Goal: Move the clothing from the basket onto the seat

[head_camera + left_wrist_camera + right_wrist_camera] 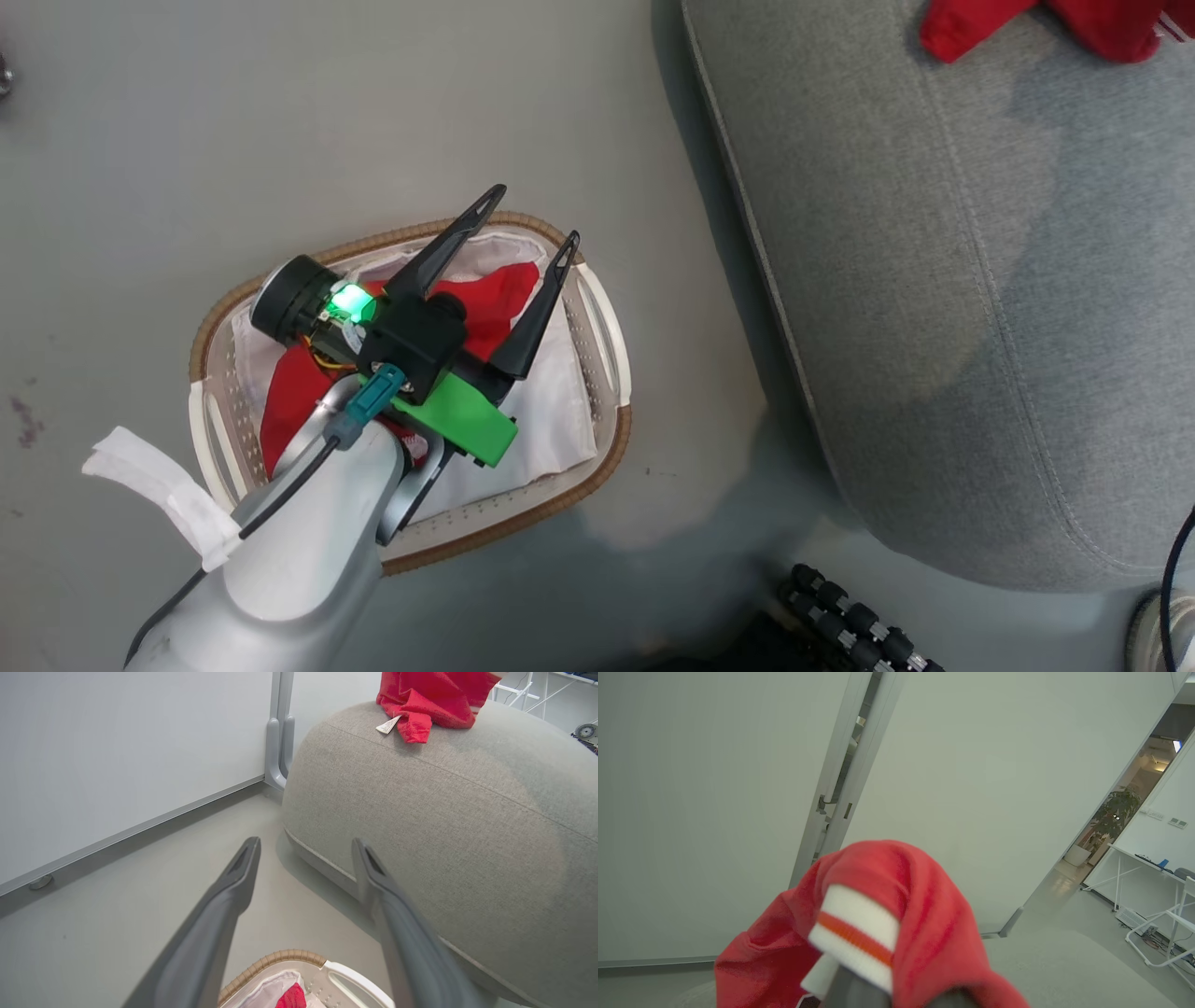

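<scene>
— Where does the small oval white perforated plastic basket [560,509] stand?
— On the smooth grey floor [140,140], left of the large grey fabric-upholstered seat [934,280], near it but apart.
— And the clothes?
— One bright red soft fabric garment [495,299] lies in the basket, on its white fabric liner [560,411], beneath the left gripper [533,215]. A second red garment [971,28] rests on the seat's far end.

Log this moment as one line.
left gripper: open, above basket | right gripper: shut, red garment draped over it | basket: red clothing inside | seat: red garment on it | task: unfinished
</scene>
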Robot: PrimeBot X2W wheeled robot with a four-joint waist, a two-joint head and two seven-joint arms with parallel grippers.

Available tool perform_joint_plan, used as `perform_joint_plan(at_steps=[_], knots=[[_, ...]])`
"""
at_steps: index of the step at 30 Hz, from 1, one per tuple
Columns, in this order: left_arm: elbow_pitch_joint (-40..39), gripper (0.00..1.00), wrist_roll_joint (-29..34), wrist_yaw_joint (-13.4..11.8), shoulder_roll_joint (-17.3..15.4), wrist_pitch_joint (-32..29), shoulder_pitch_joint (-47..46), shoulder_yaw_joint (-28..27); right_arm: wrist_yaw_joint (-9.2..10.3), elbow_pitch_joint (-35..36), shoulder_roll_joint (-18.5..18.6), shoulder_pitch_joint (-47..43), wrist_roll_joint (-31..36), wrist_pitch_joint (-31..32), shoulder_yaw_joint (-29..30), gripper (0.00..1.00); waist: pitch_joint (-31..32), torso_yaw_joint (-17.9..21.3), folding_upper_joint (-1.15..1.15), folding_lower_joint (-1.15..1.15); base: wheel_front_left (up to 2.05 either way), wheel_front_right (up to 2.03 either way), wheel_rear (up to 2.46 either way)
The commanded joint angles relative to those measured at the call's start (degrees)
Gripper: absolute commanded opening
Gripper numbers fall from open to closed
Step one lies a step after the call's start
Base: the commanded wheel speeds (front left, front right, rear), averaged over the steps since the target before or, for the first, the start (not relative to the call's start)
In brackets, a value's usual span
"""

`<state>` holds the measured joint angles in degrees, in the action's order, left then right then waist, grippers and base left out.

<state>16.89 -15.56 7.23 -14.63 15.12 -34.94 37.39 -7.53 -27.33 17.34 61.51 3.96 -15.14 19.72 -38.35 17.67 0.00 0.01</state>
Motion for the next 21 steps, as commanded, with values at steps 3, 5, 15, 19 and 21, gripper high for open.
perform_joint_plan(at_steps=[3,5,15,19,21], knots=[[-0.09,1.00,0.65,-0.39,-0.61,0.06,-1.41,-0.44,0.08,-2.06,-2.13,-3.85,0.72,-0.02,2.43,0.00,-5.32,-2.49,0.00,-0.01,0.00,0.00,0.00],[-0.04,1.00,0.61,-0.59,-0.80,0.06,-1.35,-0.68,0.08,-3.36,-3.44,-6.14,0.84,-0.02,3.46,0.00,-5.82,-2.48,0.00,-0.01,0.00,0.00,0.00],[0.38,1.00,0.23,-0.85,-1.77,0.06,0.06,-1.42,0.08,-2.55,-7.71,-13.47,0.04,-0.02,6.54,1.00,-5.55,-1.39,0.00,-0.01,0.00,0.00,0.00],[0.75,1.00,-0.16,-1.03,-1.34,0.06,0.72,-1.48,0.08,-0.36,-9.68,-16.63,0.11,-0.02,5.69,1.00,-4.38,-0.85,0.00,-0.01,0.00,0.00,0.00],[0.92,1.00,-0.22,-1.06,-1.01,0.06,1.12,-1.53,0.08,1.14,-10.48,-18.74,-0.23,-0.02,5.26,1.00,-3.55,-0.63,0.00,-0.01,0.00,0.00,0.00]])
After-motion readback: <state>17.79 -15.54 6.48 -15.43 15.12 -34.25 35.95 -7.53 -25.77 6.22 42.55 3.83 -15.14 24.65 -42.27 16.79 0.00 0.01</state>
